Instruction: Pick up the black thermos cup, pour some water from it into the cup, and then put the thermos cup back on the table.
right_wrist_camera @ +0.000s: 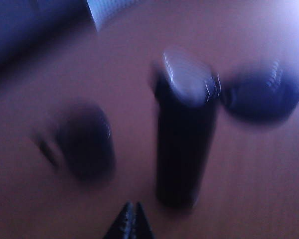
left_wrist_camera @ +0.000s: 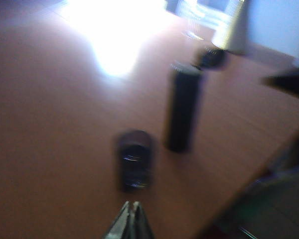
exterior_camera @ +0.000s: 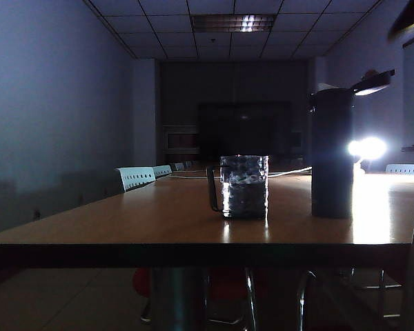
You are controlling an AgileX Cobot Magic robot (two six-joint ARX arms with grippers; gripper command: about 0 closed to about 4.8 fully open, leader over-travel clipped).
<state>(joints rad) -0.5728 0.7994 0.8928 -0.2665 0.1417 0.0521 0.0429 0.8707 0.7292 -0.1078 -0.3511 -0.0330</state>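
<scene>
Black matte thermos cup (right_wrist_camera: pixel 182 149) stands upright beside the clear glass mug (exterior_camera: pixel 244 186) near the surface's (exterior_camera: pixel 124 221) front edge; the clenched, empty right tool (right_wrist_camera: pixel 131 219) hangs nearer it than the clenched left tool (left_wrist_camera: pixel 131 219).

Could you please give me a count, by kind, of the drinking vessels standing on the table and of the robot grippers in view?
Black thermos cup, lid flipped open: 1
Clear glass mug: 1
Grippers, both shut and holding nothing, above the table: 2 (left gripper, right gripper)
Total: 4
</scene>
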